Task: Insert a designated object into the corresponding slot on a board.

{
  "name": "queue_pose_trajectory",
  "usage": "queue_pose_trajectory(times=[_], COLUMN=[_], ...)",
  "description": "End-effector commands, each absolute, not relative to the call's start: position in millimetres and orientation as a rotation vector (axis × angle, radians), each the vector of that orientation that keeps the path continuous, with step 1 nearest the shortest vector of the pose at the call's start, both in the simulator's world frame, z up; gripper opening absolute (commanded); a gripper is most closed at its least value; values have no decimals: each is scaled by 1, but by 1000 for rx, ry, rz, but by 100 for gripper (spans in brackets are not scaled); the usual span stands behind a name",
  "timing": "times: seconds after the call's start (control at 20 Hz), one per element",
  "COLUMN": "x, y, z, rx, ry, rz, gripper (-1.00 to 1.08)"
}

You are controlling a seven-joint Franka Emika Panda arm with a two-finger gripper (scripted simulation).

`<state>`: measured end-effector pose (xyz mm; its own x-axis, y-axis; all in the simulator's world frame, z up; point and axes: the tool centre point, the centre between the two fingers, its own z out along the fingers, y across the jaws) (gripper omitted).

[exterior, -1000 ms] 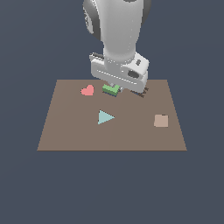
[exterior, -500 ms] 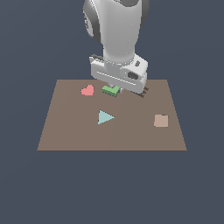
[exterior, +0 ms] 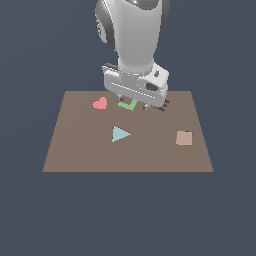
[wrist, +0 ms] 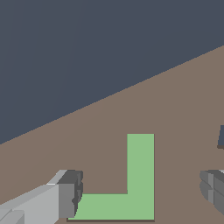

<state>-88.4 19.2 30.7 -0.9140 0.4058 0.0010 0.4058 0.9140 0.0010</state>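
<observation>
in the exterior view the brown board (exterior: 128,150) lies flat, and the white arm comes down over its far edge. taking the cyan triangle (exterior: 120,134) near the board's middle as landmark: the green l-shaped block (exterior: 128,105) sits in its slot in the board beyond the triangle, toward the far edge, partly covered by the gripper (exterior: 134,103) hanging right over it. the pink heart (exterior: 100,103) sits beyond the triangle and toward the exterior view's left, beside the green block but apart from it. a tan square (exterior: 184,138) lies well apart from the triangle toward the exterior view's right. a dark recess (exterior: 163,105) peeks out past the gripper body, beyond the triangle and to the exterior view's right; its shape cannot be told.

in the wrist view the green block (wrist: 131,192) sits in its slot in the board (wrist: 175,109) between the two fingers (wrist: 68,194), which stand spread wide. one finger sits just beside the end of the block's shorter leg; touching or not cannot be told. the other is clear of it. a sliver of dark recess (wrist: 221,136) shows at the picture's edge.
</observation>
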Motion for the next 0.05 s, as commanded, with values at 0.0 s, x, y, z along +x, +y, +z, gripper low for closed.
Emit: queue_pose_trajectory(times=[0.0], x=[-88], y=[19], z=[31], rx=[-651], ry=[-3073], rz=[-2], gripper=[100])
